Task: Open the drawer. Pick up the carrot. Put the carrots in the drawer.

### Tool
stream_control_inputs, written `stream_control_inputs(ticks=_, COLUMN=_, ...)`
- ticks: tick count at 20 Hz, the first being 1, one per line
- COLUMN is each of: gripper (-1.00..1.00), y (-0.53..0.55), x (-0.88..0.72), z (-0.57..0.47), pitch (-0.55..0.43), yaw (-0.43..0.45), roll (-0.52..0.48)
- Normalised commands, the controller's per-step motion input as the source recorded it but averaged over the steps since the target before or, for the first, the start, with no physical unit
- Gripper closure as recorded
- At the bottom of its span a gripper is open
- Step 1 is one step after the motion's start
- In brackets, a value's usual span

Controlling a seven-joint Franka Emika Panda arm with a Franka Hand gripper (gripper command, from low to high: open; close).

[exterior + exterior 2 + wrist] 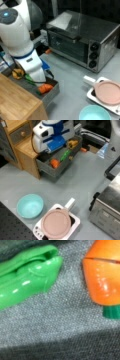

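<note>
We see the drawer (51, 93) standing open out of the wooden cabinet (23, 152), so the arm can reach down into it, and the hand itself is hidden behind the arm's white body in both front views; whether its fingers are apart or together we cannot tell. The long green vegetable (27, 275) lies under the hand. The carrot (105, 275) lies beside it on the drawer's grey bottom, so it is already inside.

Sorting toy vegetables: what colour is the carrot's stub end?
Green, on the small orange toy carrot; the wrist view shows it best.
</note>
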Motion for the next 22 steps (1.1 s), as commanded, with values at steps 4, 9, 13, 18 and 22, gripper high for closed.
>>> stream_control_inputs(ticks=4, gripper=-1.0, y=0.25, x=-0.28, z=0.3, pitch=0.204, yaw=-0.32, roll=-0.154)
stream_control_inputs(ticks=9, gripper=-1.0, y=0.3, x=-0.19, z=0.25, pitch=0.205, yaw=-0.346, roll=-0.135)
stream_control_inputs(ticks=13, gripper=-1.0, y=0.29, x=-0.04, z=0.07, pitch=0.148, yaw=-0.264, roll=-0.116)
stream_control_inputs(ticks=18, gripper=-1.0, y=0.26, x=0.0, z=-0.03, pitch=0.086, yaw=-0.208, roll=-0.069)
stream_control_inputs(ticks=22, gripper=-1.0, y=0.3, x=-0.05, z=-0.08, pitch=0.042, yaw=-0.206, roll=-0.026)
